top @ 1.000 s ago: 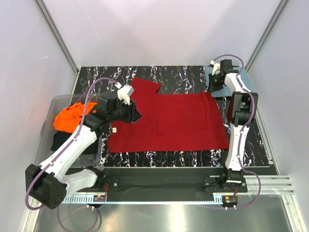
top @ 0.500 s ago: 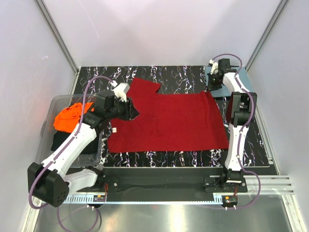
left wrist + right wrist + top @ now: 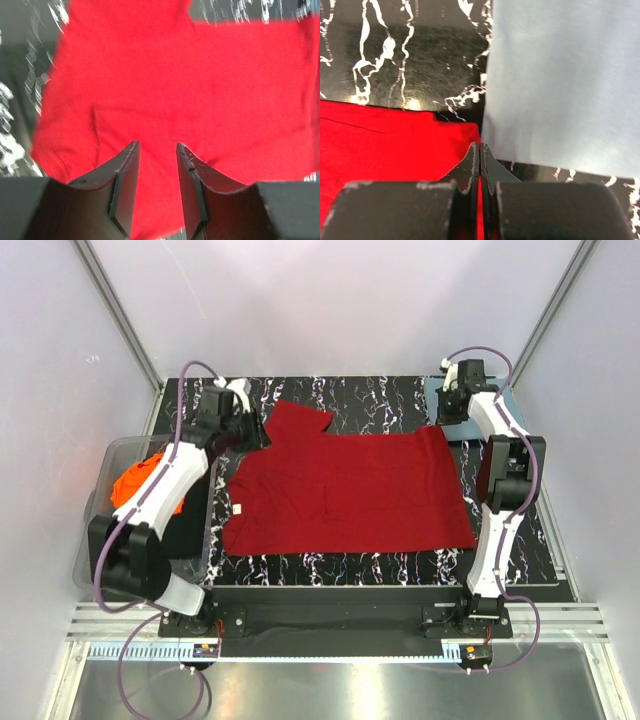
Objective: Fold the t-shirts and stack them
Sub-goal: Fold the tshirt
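One red t-shirt point(image 3: 350, 495) lies flat on the black marbled surface point(image 3: 400, 395), its near side already folded in over the body.

We judge this to be the grasping step before the next fold. Our left gripper point(image 3: 157, 147) hangs over the shirt's far left sleeve with its fingers spread and nothing between them. Our right gripper point(image 3: 480, 147) has its fingers pressed together at the far right corner, just beside the teal-blue t-shirt point(image 3: 560, 75); whether cloth is caught there we cannot tell. The orange t-shirt point(image 3: 140, 483) waits in the clear bin point(image 3: 120, 443) at the left. Next, we think, the left fingers must come down and pinch the sleeve edge, so that both arms can carry the far edge toward the near hem.
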